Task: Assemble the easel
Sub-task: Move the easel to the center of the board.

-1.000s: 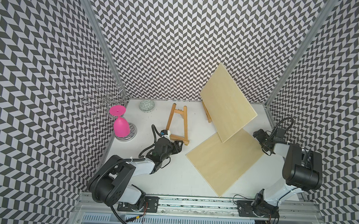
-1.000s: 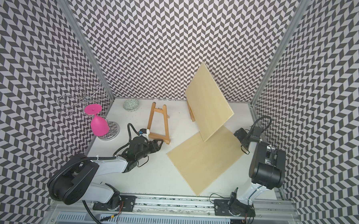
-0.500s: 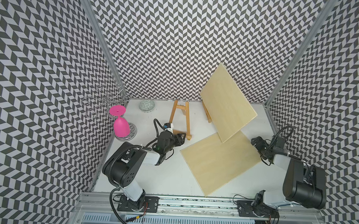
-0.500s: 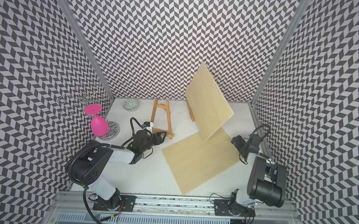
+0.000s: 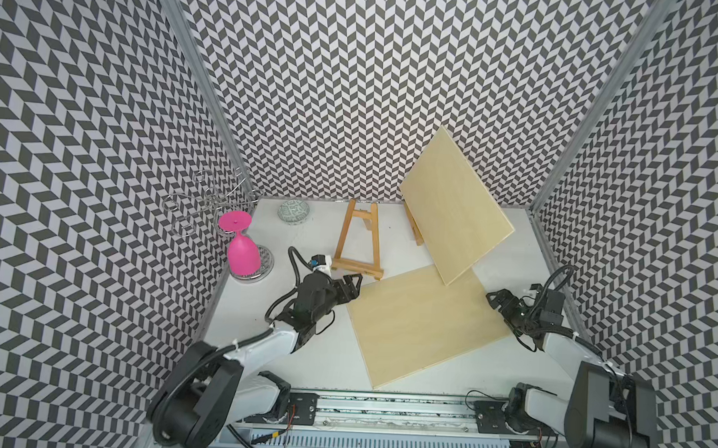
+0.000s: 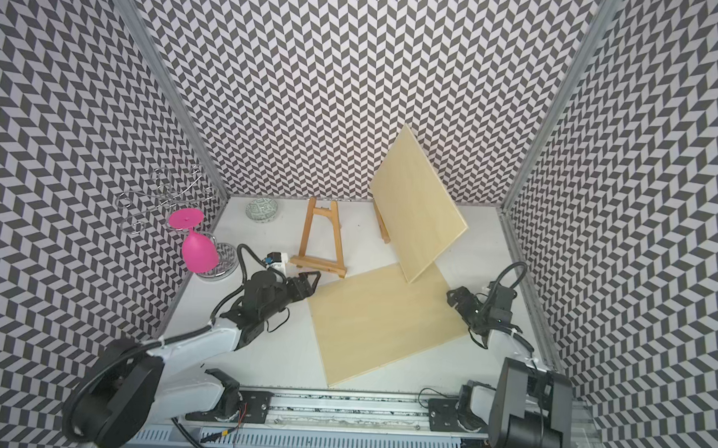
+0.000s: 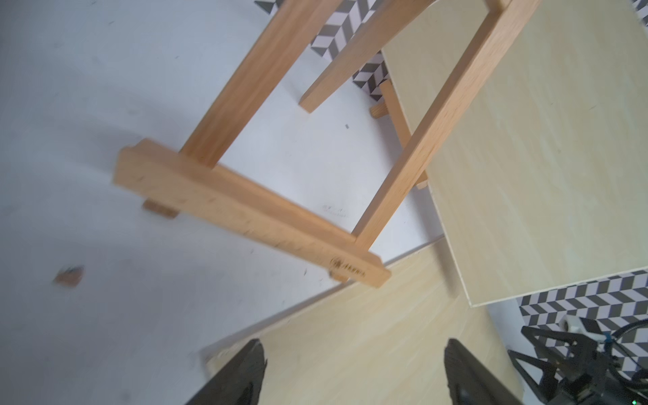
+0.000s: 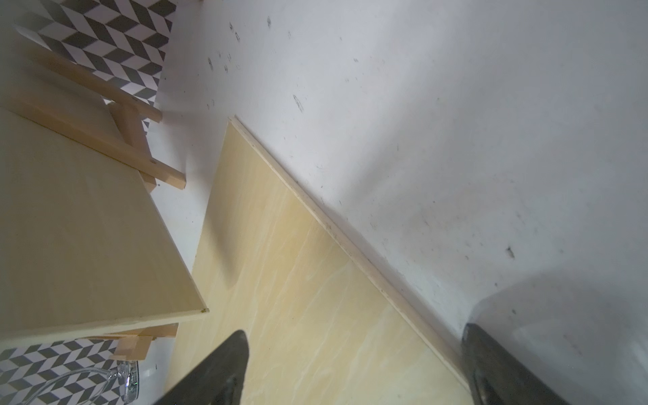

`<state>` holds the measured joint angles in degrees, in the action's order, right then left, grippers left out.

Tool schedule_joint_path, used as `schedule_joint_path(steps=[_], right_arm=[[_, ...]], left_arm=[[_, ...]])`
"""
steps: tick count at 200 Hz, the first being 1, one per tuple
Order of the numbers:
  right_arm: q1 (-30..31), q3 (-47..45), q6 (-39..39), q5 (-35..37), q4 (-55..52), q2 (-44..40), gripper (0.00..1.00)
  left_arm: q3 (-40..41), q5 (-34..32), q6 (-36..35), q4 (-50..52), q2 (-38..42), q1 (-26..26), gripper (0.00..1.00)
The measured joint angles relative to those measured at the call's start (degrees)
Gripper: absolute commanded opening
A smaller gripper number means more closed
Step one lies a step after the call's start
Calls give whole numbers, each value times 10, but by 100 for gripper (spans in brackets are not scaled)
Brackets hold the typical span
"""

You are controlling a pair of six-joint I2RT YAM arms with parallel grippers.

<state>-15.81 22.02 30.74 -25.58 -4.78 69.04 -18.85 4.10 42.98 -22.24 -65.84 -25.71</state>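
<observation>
Done: the easel (image 5: pixel 358 241) stands unfolded near the back edge of the surface (image 5: pixel 322 356), its ledge bare.
Left: the loose board (image 5: pixel 424 319) lies flat mid-surface and needs lifting onto the ledge.
Left end effector (image 5: pixel 353 279): jaws apart at the board's left corner.
Right end effector (image 5: pixel 496 296): jaws apart, straddling its right edge.
In the way: the propped board (image 5: pixel 453 208) overhangs the loose board's far corner.
Aside: the pink glass (image 5: pixel 243 257) and bowl (image 5: pixel 293 211), back-left.

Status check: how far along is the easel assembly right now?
Done: the loaded easel already carries a tilted board, and the empty easel stands on its legs, ledge bare. In hand: nothing; the left end effector and right end effector are both open, at opposite sides of the flat board. Left: lift that board onto the empty easel's ledge.
</observation>
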Motion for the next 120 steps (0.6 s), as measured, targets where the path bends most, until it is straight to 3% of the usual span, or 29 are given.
schedule_joint_path(steps=[43, 76, 120], right_arm=[[51, -24, 4, -10, -21, -42, 89], [110, -56, 20, -35, -85, -131, 89], [224, -76, 65, -47, -172, -219, 88]], left_arm=[[28, -14, 2, 112, 53, 12, 83], [37, -14, 3, 141, 73, 53, 84], [37, -19, 1, 176, 86, 87, 84]])
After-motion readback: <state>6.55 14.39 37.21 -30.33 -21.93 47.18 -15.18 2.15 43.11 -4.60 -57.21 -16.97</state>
